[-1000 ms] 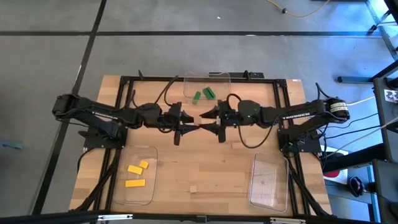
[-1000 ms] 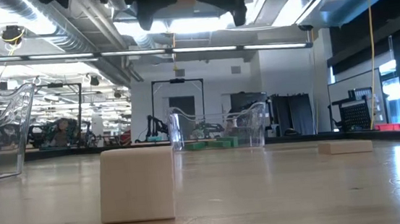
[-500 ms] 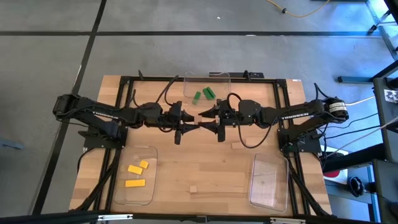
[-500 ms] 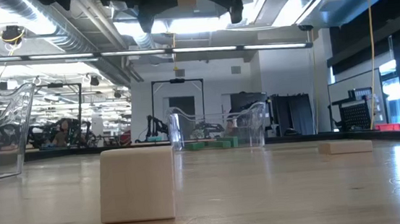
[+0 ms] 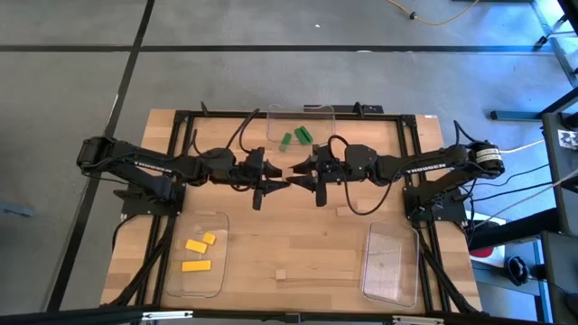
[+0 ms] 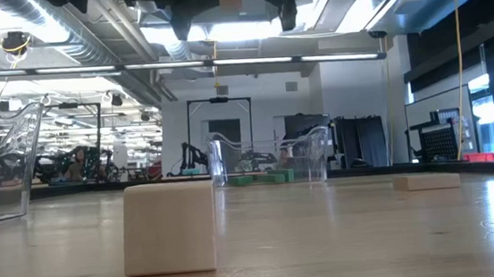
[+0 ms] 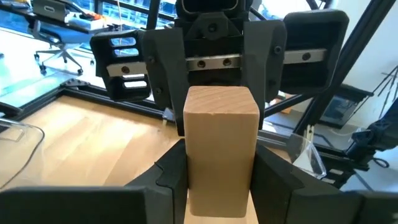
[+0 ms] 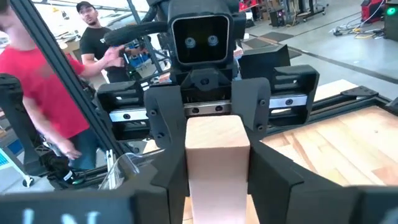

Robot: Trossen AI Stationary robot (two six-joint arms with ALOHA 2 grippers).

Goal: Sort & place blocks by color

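Item: one tan block, upright, long axis vertical, clenched at mid-tabletop between my left fingers and my right fingers, equally near both.

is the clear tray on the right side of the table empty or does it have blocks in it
Empty: from above, the clear plastic tray at the table's right front shows only bare wood through it, no blocks inside.
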